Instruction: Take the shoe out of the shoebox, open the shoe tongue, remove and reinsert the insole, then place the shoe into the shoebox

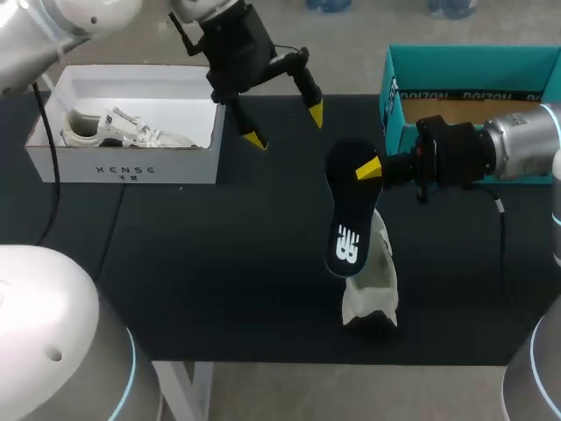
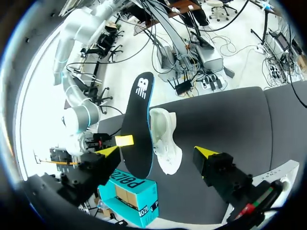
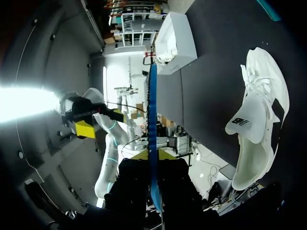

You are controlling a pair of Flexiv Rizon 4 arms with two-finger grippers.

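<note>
A black table (image 1: pixel 219 289) fills the scene, and the shoe (image 1: pixel 375 289) lies on it, white and out of any box. Just over the shoe, our right gripper (image 1: pixel 368 168) is clamped on one end of the insole (image 1: pixel 349 219), fingers pinching it from both faces. The insole's other end hangs down toward the shoe (whether it touches, we cannot tell). Beyond the shoe, toward the white box (image 1: pixel 123 165), our left gripper (image 1: pixel 285 125) hangs over the table with fingers spread wide and nothing between them. The white box stands well to the left of the shoe and holds a second shoe (image 1: pixel 123 132). The teal box (image 1: pixel 456 66) stands open behind and to the right of the shoe, with only its brown floor showing.

By our reckoning we are about halfway. The shoe is out, its mouth gapes with the tongue folded back, and the insole is free. The insole has yet to go back in, and the shoe has yet to go back into its box.

As for writing, there is a white logo on the insole, a small dark mark on the tongue, and lettering on both boxes. We leave all of it unread.
</note>
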